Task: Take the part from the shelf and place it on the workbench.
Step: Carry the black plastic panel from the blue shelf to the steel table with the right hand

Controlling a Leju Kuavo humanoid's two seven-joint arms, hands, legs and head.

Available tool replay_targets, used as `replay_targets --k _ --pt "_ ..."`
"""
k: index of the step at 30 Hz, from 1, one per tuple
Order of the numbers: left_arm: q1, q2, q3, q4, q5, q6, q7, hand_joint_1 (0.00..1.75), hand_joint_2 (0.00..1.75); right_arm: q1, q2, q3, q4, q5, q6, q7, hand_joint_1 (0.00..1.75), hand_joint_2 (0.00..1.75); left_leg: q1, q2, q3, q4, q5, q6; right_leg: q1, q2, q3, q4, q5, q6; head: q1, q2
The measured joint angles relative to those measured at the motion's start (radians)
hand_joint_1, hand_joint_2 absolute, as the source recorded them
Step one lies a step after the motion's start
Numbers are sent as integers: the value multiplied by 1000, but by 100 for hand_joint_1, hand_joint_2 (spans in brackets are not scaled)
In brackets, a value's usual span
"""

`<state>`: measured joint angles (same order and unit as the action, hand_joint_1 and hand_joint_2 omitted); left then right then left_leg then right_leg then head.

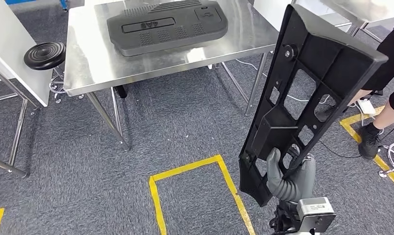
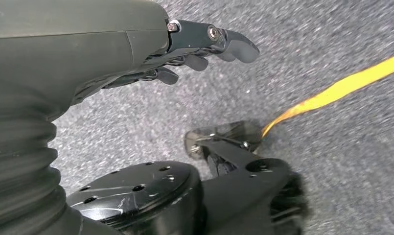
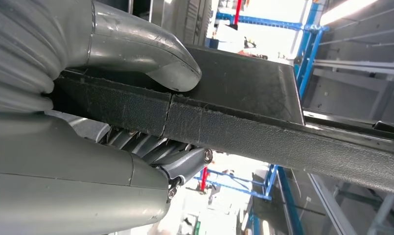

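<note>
The right robot hand [image 1: 290, 178] is clenched on the lower end of a long, flat black plastic panel with ribs and cut-out openings [image 1: 307, 93], its ribbed back facing the head camera. In the right wrist view the thick grey thumb [image 3: 155, 61] presses on one face of the panel's edge [image 3: 263, 134] while the darker fingers [image 3: 185, 164] curl under the other. The panel is off the shelf and in the air, not yet over anything that could carry it. Its long axis rises steeply from the hand and leans up and away toward the shiny stainless-steel table [image 1: 97, 54], whose near right corner lies just left of the panel's upper half. A similar dark grey moulded cover [image 1: 168, 24] already lies flat near the table's far edge. The left robot hand [image 2: 195, 51] hangs over the grey carpet, released and holding nothing. The table lies ahead and to the left of the carrying hand, so the panel likely must swing that way and tip flat onto the bare near edge.
</note>
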<state>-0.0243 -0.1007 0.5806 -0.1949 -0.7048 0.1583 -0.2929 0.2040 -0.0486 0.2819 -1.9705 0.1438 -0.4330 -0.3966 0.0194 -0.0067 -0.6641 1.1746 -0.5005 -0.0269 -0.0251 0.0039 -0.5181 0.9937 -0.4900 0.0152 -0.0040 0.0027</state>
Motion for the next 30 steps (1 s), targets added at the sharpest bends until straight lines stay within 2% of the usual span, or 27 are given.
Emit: replay_targets --k 1,2,3,5,7,8,9,11,12,13,14,15,16,18,20,22,23,25,27,28,29,30 --pt "0 0 2 0 0 0 0 0 175 -1 0 0 0 0 0 0 175 175 -1 1 27 -61 30 0 2 1 9 1 -10 7 -1 0" --pt "-1 0 3 1 0 0 0 0 175 -1 0 0 0 0 0 0 175 175 -2 1 49 -104 43 5 3 2 14 0 -18 14 -3 0" --pt "-1 0 4 1 0 0 -1 0 175 -1 0 0 0 0 0 0 175 175 -5 2 62 -126 41 11 6 2 20 0 -22 21 -3 0" --pt "-3 0 5 1 1 0 -1 0 175 -1 0 0 1 1 0 0 175 175 -10 1 70 -134 28 31 8 3 28 -2 -24 33 -4 0" --pt "-3 0 6 1 2 0 -1 0 175 -2 0 0 1 1 0 1 175 175 -9 -2 82 -143 24 48 6 2 19 22 -34 39 -3 0" --pt "-3 0 6 1 2 0 -1 0 175 -4 0 0 1 1 0 1 175 175 -8 -3 90 -146 22 56 6 1 -5 61 -47 40 -1 0" --pt "-3 0 7 1 2 0 -1 0 175 -5 0 0 1 1 0 0 175 175 -8 -3 96 -149 19 62 5 1 -42 119 -63 38 -1 0" --pt "-4 0 7 1 3 0 -1 0 175 -6 -1 0 1 1 0 0 175 175 -9 -4 103 -150 9 69 5 1 -137 245 -91 37 0 0" --pt "-3 0 8 1 3 0 -1 0 175 -5 -1 0 2 1 0 1 175 175 -10 -5 109 -150 2 70 5 1 -172 276 -90 39 0 0" --pt "-3 0 8 1 3 0 -1 0 175 -5 -1 0 4 1 0 1 175 175 -10 -7 119 -150 -6 70 5 1 -190 272 -73 44 0 0" --pt "-2 0 9 1 3 0 -1 0 175 -5 -1 0 5 1 0 1 175 175 -11 -8 130 -150 -14 69 6 0 -189 232 -40 51 0 0" --pt "-2 -1 9 1 3 0 -1 0 175 -5 -1 0 5 1 0 1 175 175 -11 -9 143 -151 -24 67 7 0 -173 165 5 59 1 0" --pt "-1 -1 9 1 3 0 -1 0 175 -5 -1 0 5 1 0 1 175 175 -11 -10 156 -151 -33 64 10 -2 -156 102 43 60 0 0" --pt "-2 -3 10 2 3 0 -1 0 175 -5 -1 0 5 1 0 1 175 175 -12 -11 169 -156 -48 54 19 -5 -131 27 73 41 0 0" --pt "-3 -3 11 2 3 0 -1 0 175 -4 -1 0 5 1 0 1 175 175 -14 -10 179 -159 -50 42 23 -6 -121 15 69 15 0 0" --pt "-2 -3 12 1 3 0 -1 0 175 -1 -1 -1 4 1 0 1 175 175 -15 -6 179 -134 -52 33 13 -5 -95 3 73 1 0 0" --pt "-3 -3 12 1 3 0 -1 0 175 -1 -1 -1 4 1 0 1 175 175 -15 -5 162 -99 -59 29 9 -4 -78 -1 70 -5 0 0" --pt "-4 -3 12 1 3 0 -1 0 175 -3 0 -1 4 1 0 1 175 175 -12 -2 93 16 -96 23 6 -5 -56 -4 57 -15 -4 0" --pt "-2 -3 12 1 3 0 -1 0 175 -2 0 -2 4 1 0 1 175 175 -8 -2 21 100 -137 16 6 -3 -37 -4 40 -17 -5 0" --pt "0 -2 12 1 3 0 -1 0 175 -1 0 -2 5 1 0 1 175 175 -6 -2 3 101 -135 13 5 -1 -24 -4 30 -15 -6 0" --pt "1 -2 12 1 3 0 -1 0 175 0 0 -2 5 1 0 1 175 175 -2 -1 0 70 -109 9 4 1 -9 -4 20 -12 -6 0" --pt "2 -2 12 1 3 0 -1 0 175 0 0 -2 5 1 0 1 175 175 2 -1 8 16 -62 6 2 3 8 -4 8 -8 -6 0"
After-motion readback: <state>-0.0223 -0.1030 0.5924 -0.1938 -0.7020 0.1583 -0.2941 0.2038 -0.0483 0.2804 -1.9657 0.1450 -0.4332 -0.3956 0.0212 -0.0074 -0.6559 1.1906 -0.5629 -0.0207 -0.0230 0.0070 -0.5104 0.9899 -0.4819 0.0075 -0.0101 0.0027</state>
